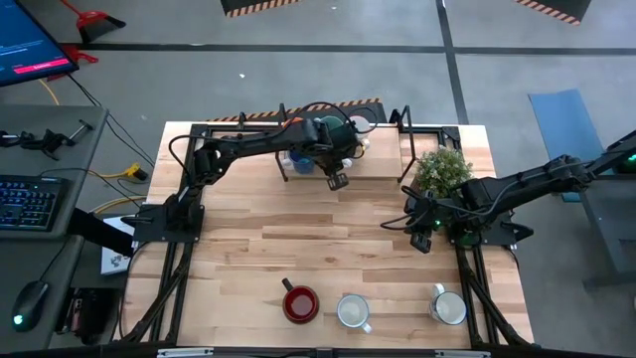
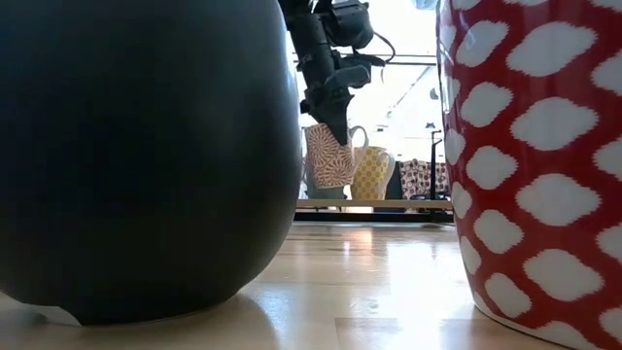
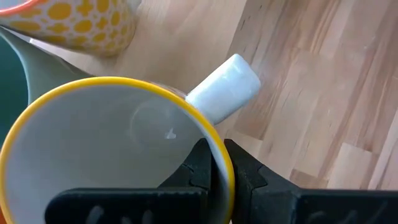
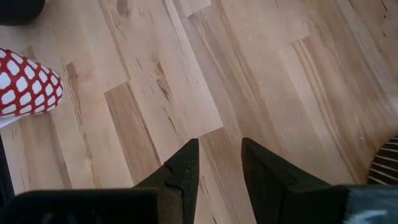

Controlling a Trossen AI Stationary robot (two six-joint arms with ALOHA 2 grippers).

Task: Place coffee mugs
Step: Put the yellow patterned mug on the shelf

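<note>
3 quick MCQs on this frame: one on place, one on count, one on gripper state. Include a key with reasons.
1. Where is the left gripper?
A. far edge, over the mug cluster
B. near edge
C. by the plant

2. How many mugs stand along the near edge?
A. one
B. three
C. five

3. The left gripper is:
A. open, empty
B. shut on a yellow-rimmed mug
C. out of view

Key: A, the high view shows it at the far side; B, a red mug and two white ones; B, the fingers pinch the rim.
</note>
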